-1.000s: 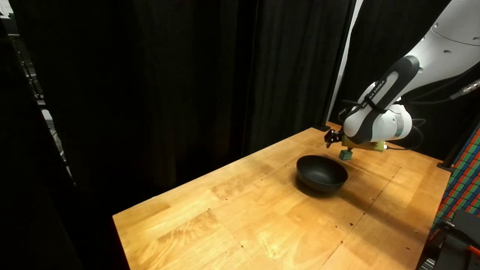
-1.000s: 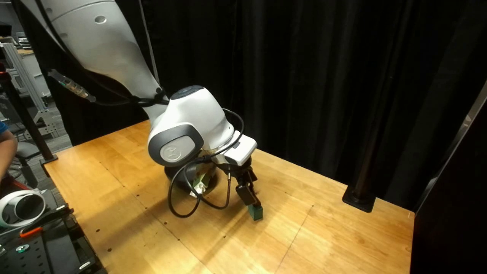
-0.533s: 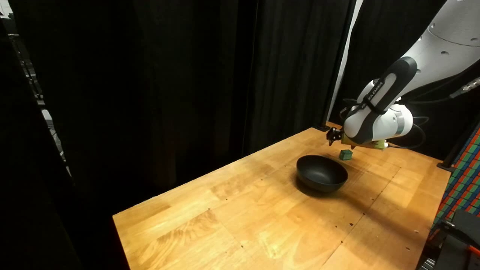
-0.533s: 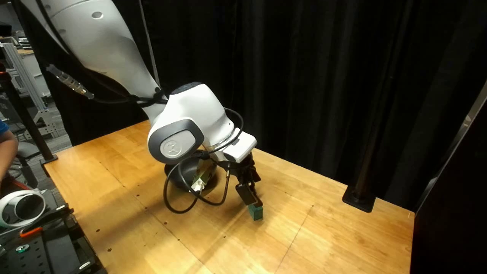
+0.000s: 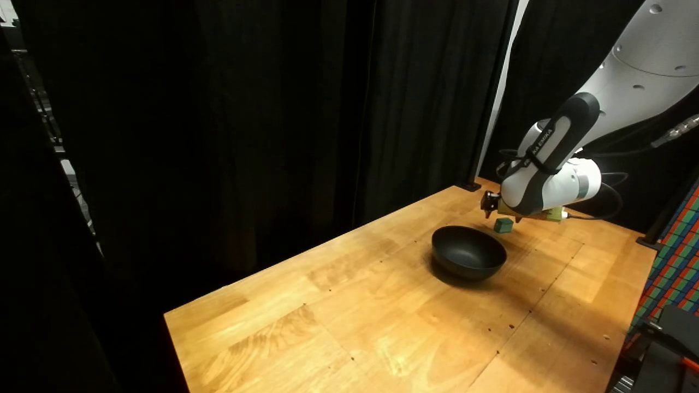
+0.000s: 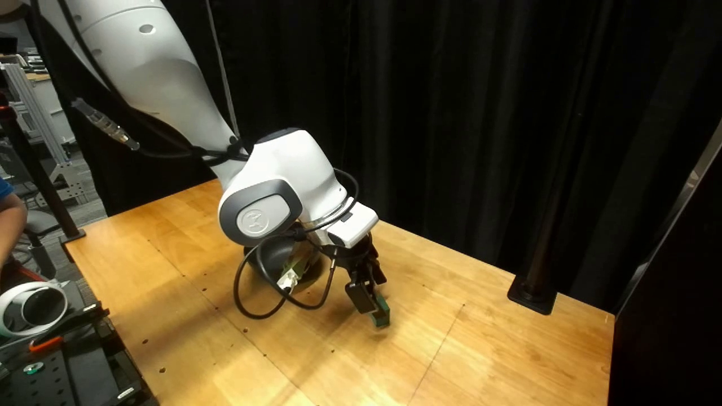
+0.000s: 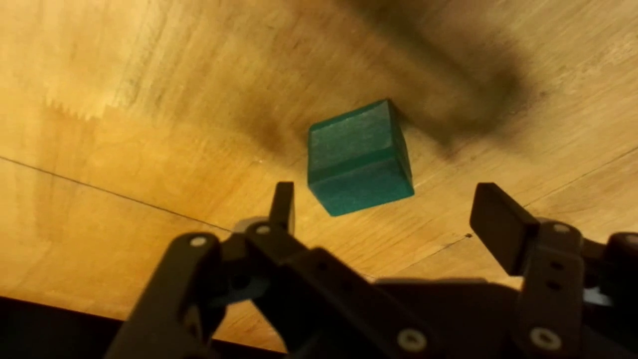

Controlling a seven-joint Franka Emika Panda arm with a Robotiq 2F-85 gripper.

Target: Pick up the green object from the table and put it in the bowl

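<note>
- Shifted a little since the earlier frame, the gripper (image 7: 391,212) has been kept at about the same height over the bench (image 5: 382,327), as can be seen in both exterior views.
- Neither the green block (image 7: 356,159) nor the black bowl (image 5: 468,254) has been moved; the block is left resting on the bench, near the bowl but apart from it.
- By the shift, the block has been better framed between the fingers (image 5: 487,213) in an exterior view; in the wrist view it is seen just ahead of their tips.
- Those fingers are held well apart, and nothing is gripped.
- For the task, an approach is judged nearly complete; the grasp, the lift and the carry to the bowl remain to be made.
- Because the block appears nearer one finger in the wrist view and is turned askew, it could be nudged as the grip is taken; a slight correction and further lowering seem called for.
</note>
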